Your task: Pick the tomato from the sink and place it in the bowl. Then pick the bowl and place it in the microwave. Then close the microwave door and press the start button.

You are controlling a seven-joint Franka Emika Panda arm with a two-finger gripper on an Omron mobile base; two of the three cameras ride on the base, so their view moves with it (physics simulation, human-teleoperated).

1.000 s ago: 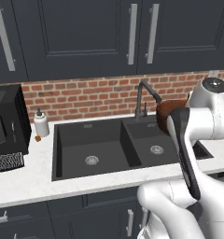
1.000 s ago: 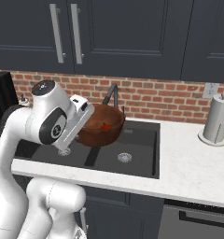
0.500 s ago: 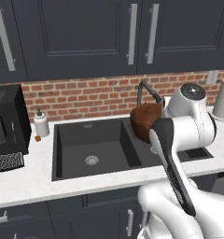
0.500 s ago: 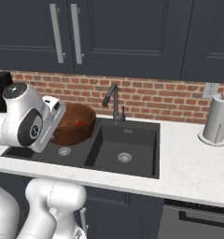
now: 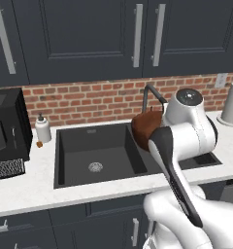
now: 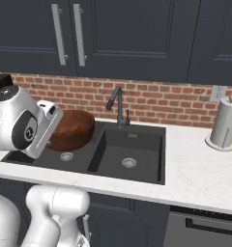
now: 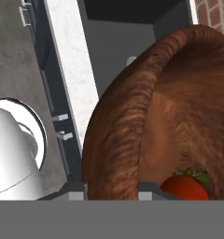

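Pincer: clamped on the rim of the bowl (image 7: 132,135); in the hand view the bowl's wall runs down between the two finger tips at the bottom of the frame.
Bowl: reddish-brown and wooden-looking, lifted clear of the tabletop (image 6: 195,166); centre-right of the left base view (image 5: 146,127), just left of the arm's white wrist; centre-left of the right base view (image 6: 72,129), in front of the brick wall and above the left basin.
Tomato: red, with a green stem top, lying inside the bowl at the lower right of the hand view (image 7: 185,187); a sliver of red shows over the bowl's rim in the right base view.
Sink: matte black double basin with silver drains, across the middle of the left base view (image 5: 96,151) and the right base view (image 6: 132,152).
Faucet: black and curved, behind the sink, in front of the brick wall (image 6: 117,103).
Soap bottle: small and white, on the tabletop left of the sink in the left base view (image 5: 42,129).
Countertop appliance: black box at the left edge of the left base view (image 5: 7,131).
Paper towel roll: upright on the tabletop at the right of the right base view (image 6: 224,123).
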